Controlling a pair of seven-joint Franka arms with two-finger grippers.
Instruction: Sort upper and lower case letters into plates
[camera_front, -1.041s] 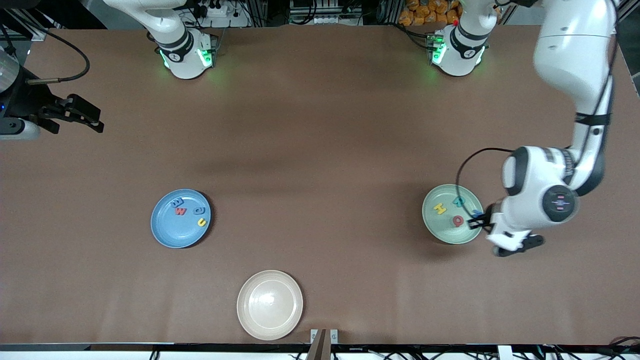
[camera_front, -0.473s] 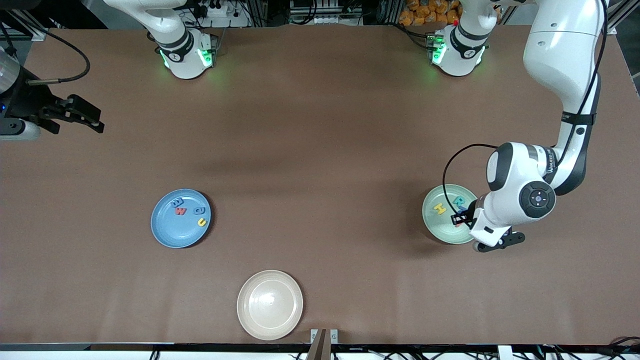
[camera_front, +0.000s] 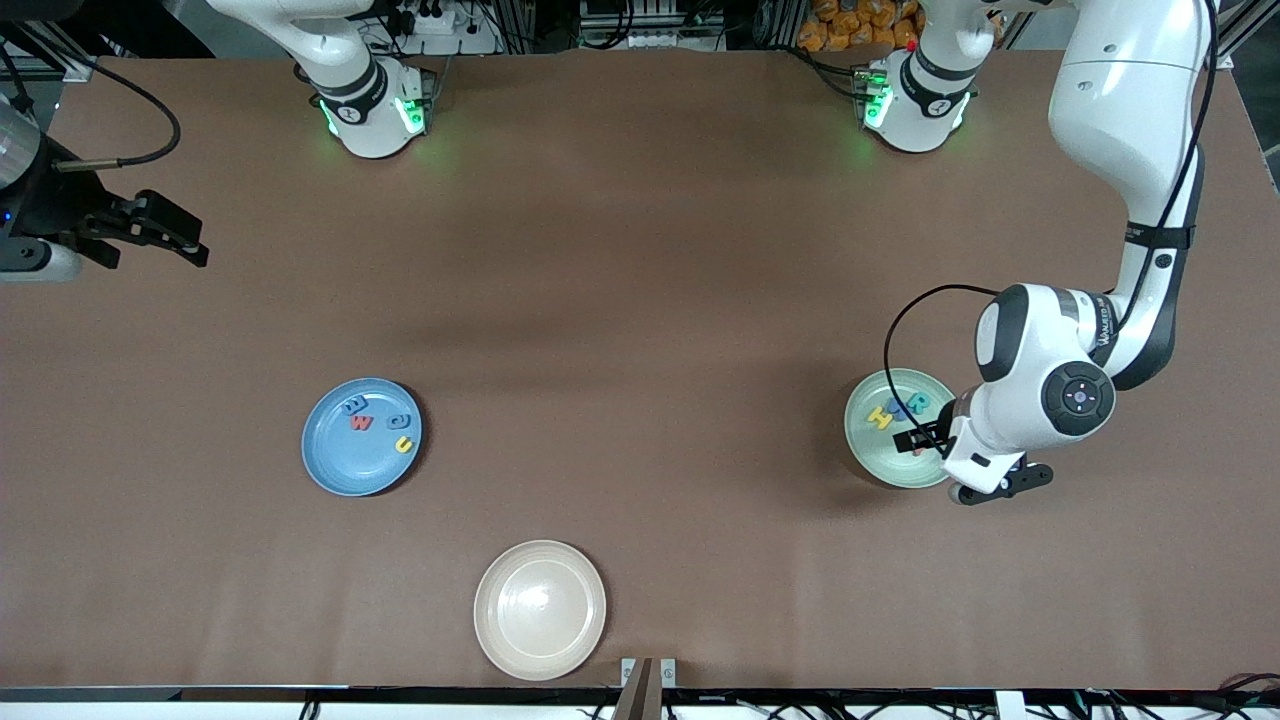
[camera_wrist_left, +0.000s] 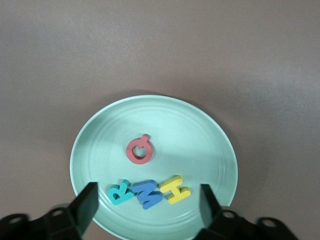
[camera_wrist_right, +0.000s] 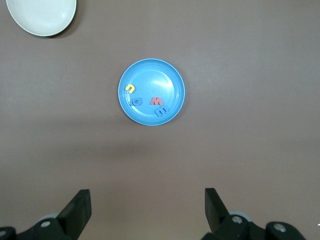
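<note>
the left gripper (camera_front: 915, 441) hangs over the pale green plate (camera_front: 870, 450), its two fingers spread wide with nothing between them. in the left wrist view both fingers (camera_wrist_left: 86, 206) frame the plate from above, and four foam letters lie on it: a red q (camera_wrist_left: 139, 150) near the middle, and a teal r (camera_wrist_left: 120, 192), a blue n (camera_wrist_left: 146, 193) and a yellow h (camera_wrist_left: 176, 189) in a touching row close to the rim. the green plate sits toward the left arm's end of the table.

the right gripper (camera_front: 150, 232) waits high over the table's edge at the right arm's end, fingers open and empty. its wrist view looks down on the blue plate (camera_wrist_right: 172, 80), which carries four small letters (camera_wrist_right: 147, 102). a cream-white plate (camera_front: 500, 640) lies bare, nearest the front camera, between the two coloured plates.

no loose letters show on the table, so the sorting looks finished or nearly so, with the blue letter seemingly just let go. the next move, i judge, calls for the left arm to lift straight up clear of the plate without nudging the letters.
</note>
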